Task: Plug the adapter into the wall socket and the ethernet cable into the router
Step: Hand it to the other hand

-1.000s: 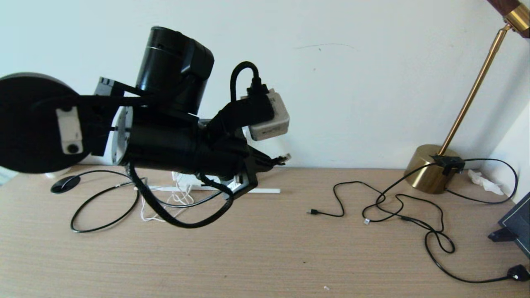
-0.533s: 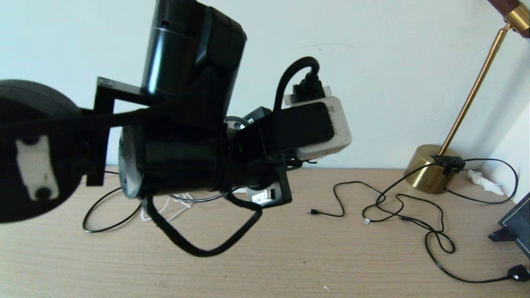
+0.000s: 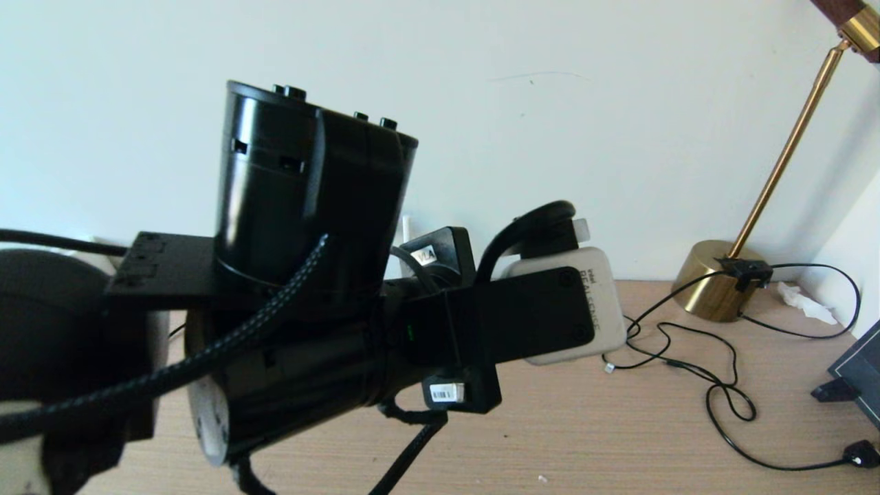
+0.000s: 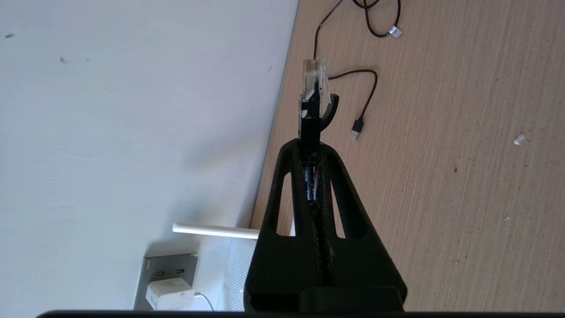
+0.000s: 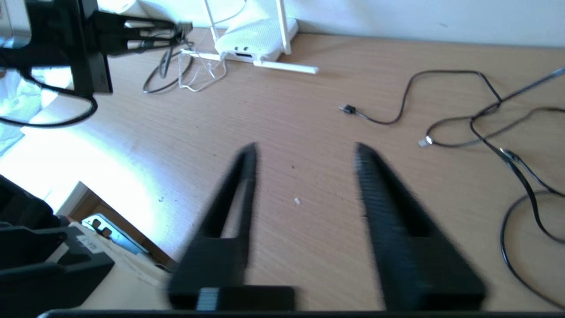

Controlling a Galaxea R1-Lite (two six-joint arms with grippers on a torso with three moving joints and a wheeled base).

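My left gripper (image 4: 310, 145) is shut on the ethernet cable (image 4: 310, 115). Its black sleeve sits between the fingers and its clear tip (image 4: 314, 77) sticks out past them, above the table near the wall. The white router (image 5: 256, 37) lies by the wall with its antennas (image 5: 284, 67) spread. On the wall beside it, the white adapter (image 4: 170, 293) sits in the grey wall socket (image 4: 170, 265). In the head view the left arm (image 3: 309, 289) hides both. My right gripper (image 5: 304, 152) hangs open and empty over bare table.
Thin black cables (image 3: 687, 364) snake over the right half of the table; one ends in a small plug (image 4: 357, 128). A brass lamp base (image 3: 715, 278) stands at the back right, a dark stand (image 3: 856, 378) at the right edge. The adapter's white cord (image 5: 207, 70) loops before the router.
The left arm has swung right and closer to the head camera, and it now covers the router and the cables that showed on the left of the table.
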